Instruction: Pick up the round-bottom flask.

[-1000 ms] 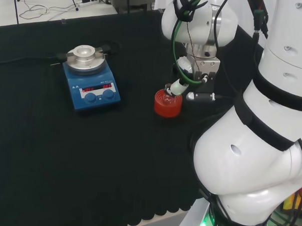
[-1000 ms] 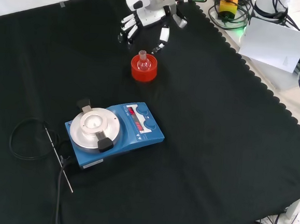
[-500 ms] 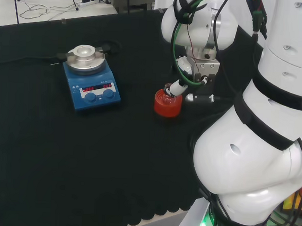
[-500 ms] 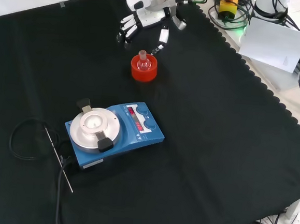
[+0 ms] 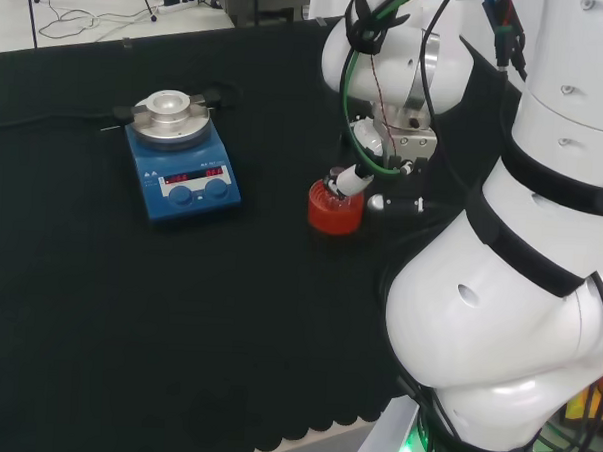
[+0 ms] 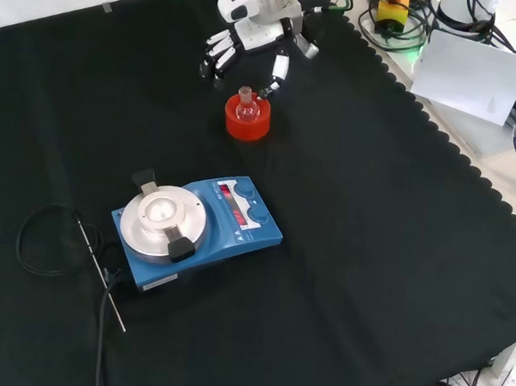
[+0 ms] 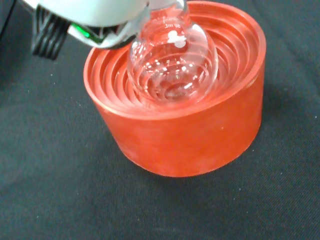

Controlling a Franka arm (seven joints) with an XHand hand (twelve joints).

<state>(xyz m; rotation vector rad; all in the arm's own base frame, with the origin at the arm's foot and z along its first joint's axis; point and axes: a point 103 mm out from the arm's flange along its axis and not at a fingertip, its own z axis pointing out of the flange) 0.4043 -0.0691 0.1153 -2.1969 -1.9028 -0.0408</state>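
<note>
- The hand (image 6: 253, 33) hangs above the far side of the red stand (image 6: 247, 118) in the front view, fingers (image 6: 217, 56) spread and fairly straight, holding nothing.
- One finger (image 6: 276, 74) reaches down with its tip just beside the stand's rim; whether it touches, I cannot tell.
- The flask (image 6: 244, 106) sits upright in the stand, neck up, on the black cloth (image 6: 369, 255).
- The head view shows one white finger (image 5: 352, 177) angled down to the flask's neck at the stand (image 5: 334, 209), with the arm's white links (image 5: 519, 296) at the right.
- The wrist view shows what the others cannot: the clear glass bulb (image 7: 172, 62) resting in the ribbed rings of the stand (image 7: 185, 135), with a blurred white part of the hand (image 7: 90, 15) close over it.
- The front view shows the spread of the fingers, which the head view hides behind the wrist.
- A blue hotplate (image 6: 193, 228) stands well apart, nearer the front camera; in the head view it (image 5: 180, 151) is to the left.
- Compared with a second ago, the hand has come lower and closer to the flask; flask, stand and hotplate have not moved.
</note>
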